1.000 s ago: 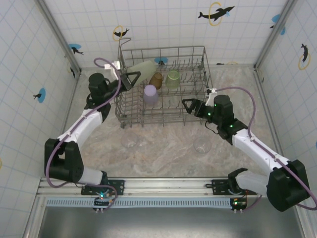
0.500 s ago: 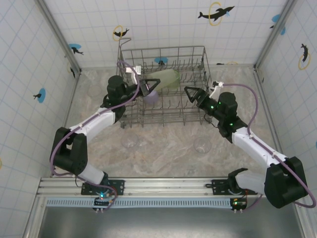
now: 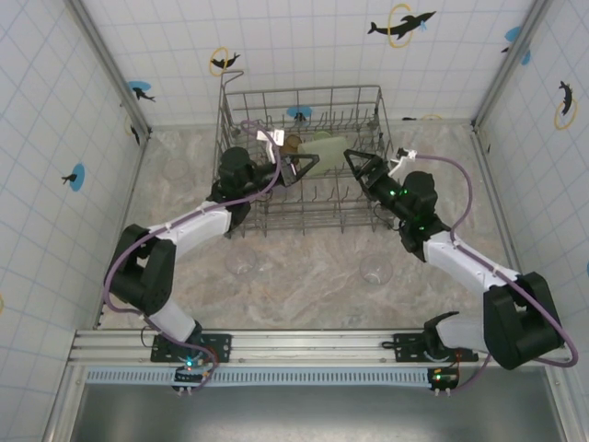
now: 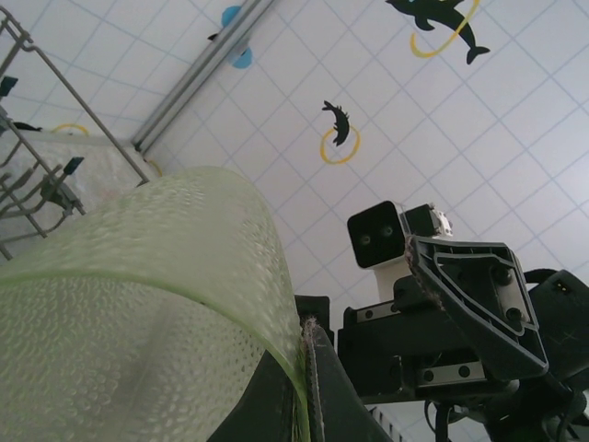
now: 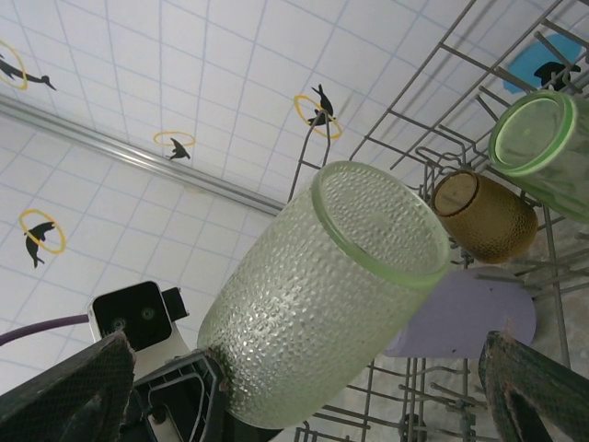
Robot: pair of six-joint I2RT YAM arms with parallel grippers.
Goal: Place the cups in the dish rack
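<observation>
My left gripper [image 3: 308, 164] is shut on the rim of a pale green dimpled cup [image 3: 329, 147] and holds it tilted over the dish rack [image 3: 304, 90]. In the left wrist view the cup [image 4: 138, 304] looms large, its wall pinched in my left gripper [image 4: 308, 364]. My right gripper [image 3: 356, 167] stands open just right of it. Seen from the right wrist, the cup [image 5: 322, 304] hangs between my open right gripper's [image 5: 304, 368] fingers, untouched. In the rack [image 5: 442, 92] sit an amber cup [image 5: 483, 216], a lilac cup [image 5: 469, 318] and another green cup [image 5: 543, 147].
Two clear cups stand on the marble table in front of the rack, one at the left [image 3: 241, 262] and one at the right [image 3: 375, 269]. Tiled walls close in the table at the back and on both sides.
My left arm swung right across the rack, carrying the green cup to its middle. My right gripper moved up and back to meet it, staying open.
</observation>
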